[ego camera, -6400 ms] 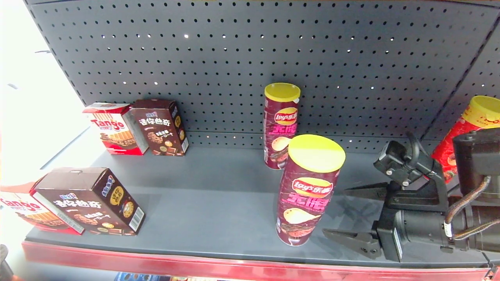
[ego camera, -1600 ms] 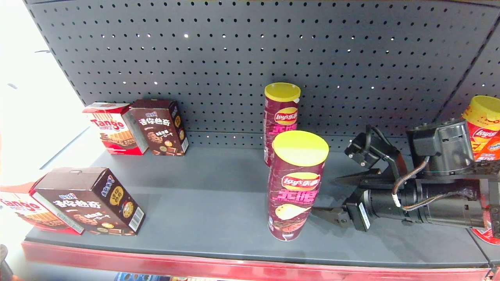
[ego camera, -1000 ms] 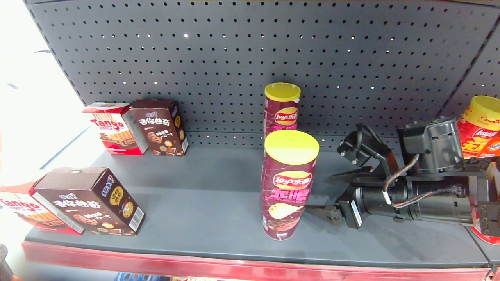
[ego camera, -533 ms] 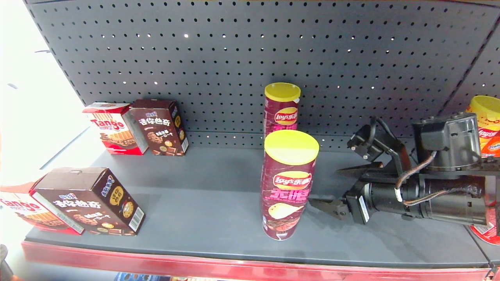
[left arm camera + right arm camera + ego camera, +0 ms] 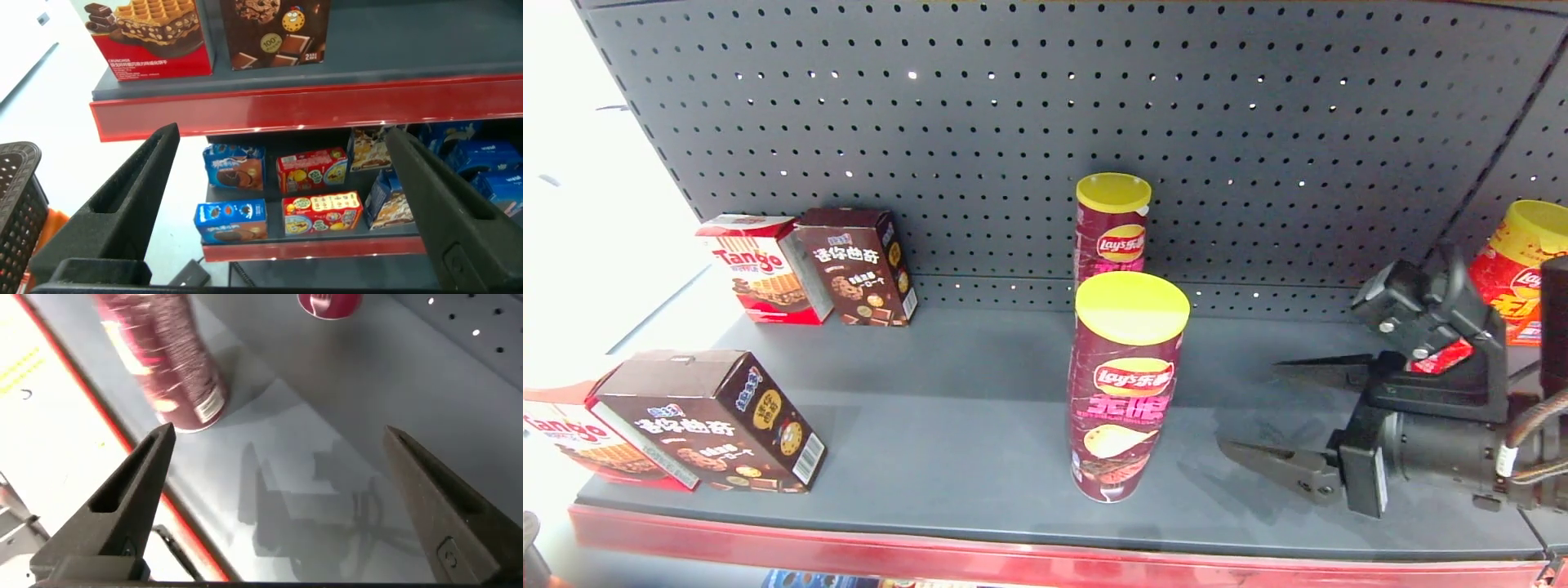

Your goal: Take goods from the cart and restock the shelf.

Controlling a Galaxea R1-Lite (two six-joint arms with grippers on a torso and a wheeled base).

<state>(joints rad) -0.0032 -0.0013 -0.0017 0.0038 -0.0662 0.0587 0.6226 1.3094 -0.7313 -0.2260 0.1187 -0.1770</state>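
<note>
My R fingers point(image 5: 1278, 472) are spread wide & empty, low over the shelf point(image 5: 947, 425) at 3 o'clock of the front chip can point(image 5: 1125, 384), not touching it. That can stands upright nr the shelf's front edge, w/ a 2nd can point(image 5: 1112, 229) at its 12 o'clock by the pegboard point(image 5: 931, 122). My L fingers point(image 5: 122, 204) are spread too, holding nothing, below the red shelf lip point(image 5: 327, 106).

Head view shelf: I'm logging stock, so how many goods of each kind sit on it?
Maroon chip cans: 2
Red-orange chip can: 1
Red wafer boxes: 2
Brown cookie boxes: 2
Total: 7
</note>
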